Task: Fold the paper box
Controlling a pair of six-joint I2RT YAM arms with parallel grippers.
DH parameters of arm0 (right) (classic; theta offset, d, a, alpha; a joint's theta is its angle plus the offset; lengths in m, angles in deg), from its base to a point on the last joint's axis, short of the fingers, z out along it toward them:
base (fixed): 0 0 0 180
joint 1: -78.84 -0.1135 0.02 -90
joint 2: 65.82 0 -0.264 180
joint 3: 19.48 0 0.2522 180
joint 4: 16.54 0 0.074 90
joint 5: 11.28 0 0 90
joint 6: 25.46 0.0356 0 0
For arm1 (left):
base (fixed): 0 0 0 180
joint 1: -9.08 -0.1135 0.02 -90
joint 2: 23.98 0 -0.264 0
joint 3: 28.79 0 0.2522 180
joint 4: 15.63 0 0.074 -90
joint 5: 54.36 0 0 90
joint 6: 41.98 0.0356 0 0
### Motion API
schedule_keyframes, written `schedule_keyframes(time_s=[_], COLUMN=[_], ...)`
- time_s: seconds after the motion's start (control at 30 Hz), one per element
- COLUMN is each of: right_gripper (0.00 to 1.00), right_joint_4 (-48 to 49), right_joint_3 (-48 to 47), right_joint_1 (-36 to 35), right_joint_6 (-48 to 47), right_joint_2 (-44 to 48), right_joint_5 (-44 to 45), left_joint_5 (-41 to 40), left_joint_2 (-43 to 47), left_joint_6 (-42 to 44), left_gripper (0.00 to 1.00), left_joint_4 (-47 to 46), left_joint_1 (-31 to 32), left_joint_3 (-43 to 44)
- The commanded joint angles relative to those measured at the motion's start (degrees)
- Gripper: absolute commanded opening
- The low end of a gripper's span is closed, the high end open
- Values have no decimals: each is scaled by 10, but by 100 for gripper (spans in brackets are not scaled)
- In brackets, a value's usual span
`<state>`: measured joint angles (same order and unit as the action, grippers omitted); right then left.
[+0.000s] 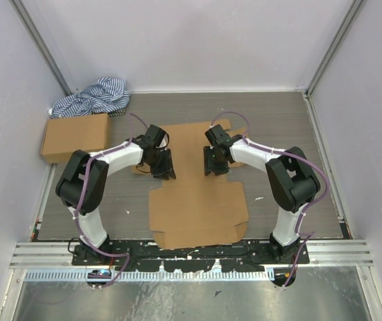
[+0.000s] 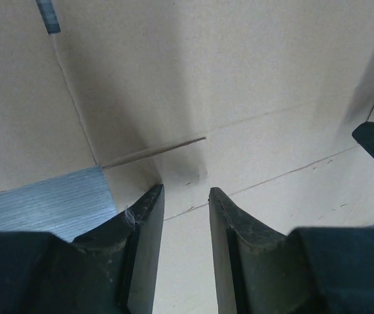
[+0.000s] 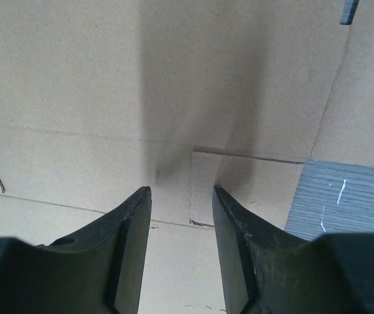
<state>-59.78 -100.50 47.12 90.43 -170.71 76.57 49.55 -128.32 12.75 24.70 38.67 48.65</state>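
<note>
Now: paper box flat, unfolded, on bench btw the 2 arms. L pincer and R pincer low over its narrow mid section, facing each other, jaws parted, gripping nothing. At far L, small brown box + striped cloth, well apart.

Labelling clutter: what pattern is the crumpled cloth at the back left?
The cloth is blue-and-white striped; top external view.

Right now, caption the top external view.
Left gripper and right gripper, jaws apart, above the flat brown die-cut cardboard sheet.
</note>
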Motion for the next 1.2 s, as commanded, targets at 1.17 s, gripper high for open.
schedule_keyframes(time_s=[1.17], right_gripper=[55], right_joint_4=[-107], right_joint_3=[-214], right_joint_1=[32], right_joint_6=[-32], right_joint_2=[49], right_joint_5=[79], left_joint_5=[-207], left_joint_2=[97], left_joint_6=[80], left_gripper=[66], left_joint_4=[145], left_joint_1=[-13], left_joint_3=[167])
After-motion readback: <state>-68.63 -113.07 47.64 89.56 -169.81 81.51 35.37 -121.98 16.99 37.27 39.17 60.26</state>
